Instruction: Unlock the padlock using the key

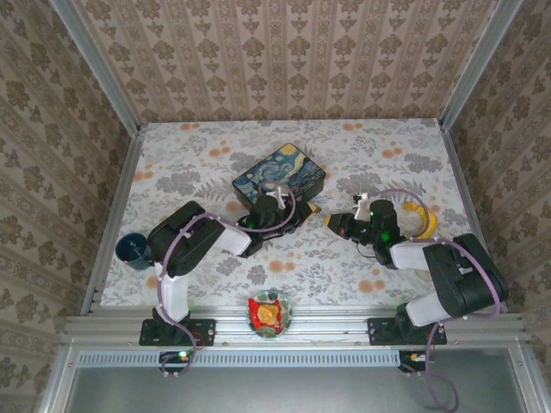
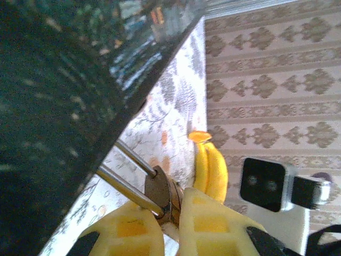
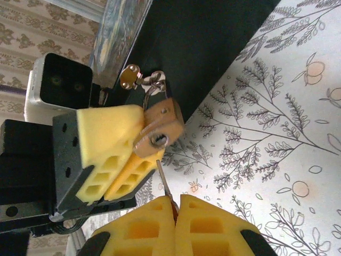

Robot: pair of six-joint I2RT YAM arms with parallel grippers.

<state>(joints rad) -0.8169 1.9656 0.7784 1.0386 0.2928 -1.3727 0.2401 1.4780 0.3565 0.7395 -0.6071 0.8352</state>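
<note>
The small brass padlock (image 3: 160,124) is held off the table, and my left gripper (image 2: 170,218) is shut on its body (image 2: 161,191). Its silver shackle (image 2: 125,159) points toward the painted tin. The keyhole (image 3: 158,140) faces my right gripper (image 3: 176,205), which is shut on the key (image 3: 164,184). The key's thin blade points up at the keyhole, with its tip a short gap below it and not inside. The padlock hangs from the tin's latch. In the top view the left gripper (image 1: 300,215) and the right gripper (image 1: 331,222) meet at mid-table.
The Starry Night tin (image 1: 280,175) lies just behind the left gripper, close to the shackle. A yellow banana-like object (image 1: 422,219) lies at the right. A dark blue cup (image 1: 133,249) stands at the left edge, and a bowl of snacks (image 1: 269,312) sits on the front rail.
</note>
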